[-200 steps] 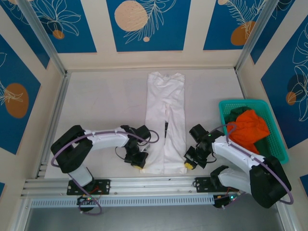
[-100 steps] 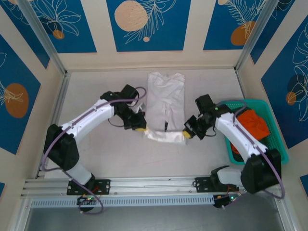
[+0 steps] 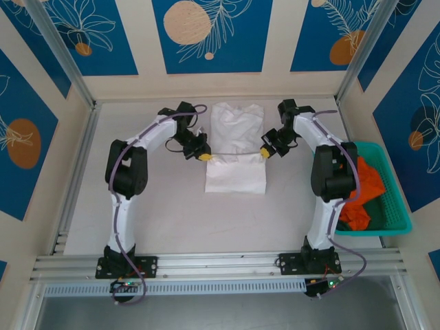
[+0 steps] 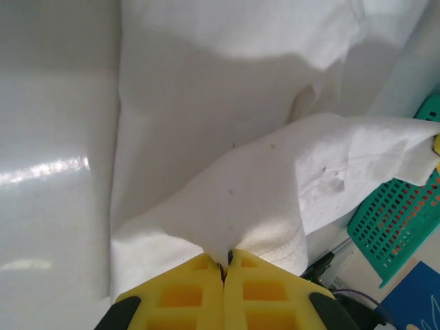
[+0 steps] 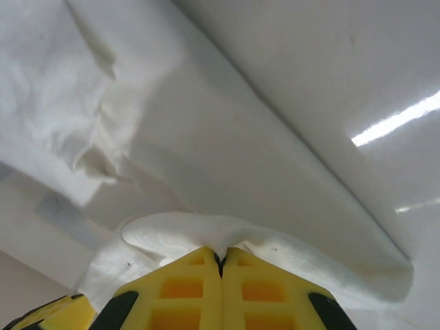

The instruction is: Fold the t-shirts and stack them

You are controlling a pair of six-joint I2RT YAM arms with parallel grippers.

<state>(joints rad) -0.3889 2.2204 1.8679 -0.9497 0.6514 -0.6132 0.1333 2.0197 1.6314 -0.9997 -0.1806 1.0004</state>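
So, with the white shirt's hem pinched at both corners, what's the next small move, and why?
Probably carry the hem toward the collar, then lower it. The left fingers and right fingers are shut on the white t-shirt at its hem corners, raised around mid-length, so the half-fold isn't finished.

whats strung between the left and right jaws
In the top view, the folded-over edge of the white t-shirt runs straight from the left jaws to the right jaws, both shut on it. Nothing else lies between them.

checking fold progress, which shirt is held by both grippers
The white t-shirt, pinched by the left gripper and right gripper; the orange t-shirt and dark green t-shirt lie in the teal basket.
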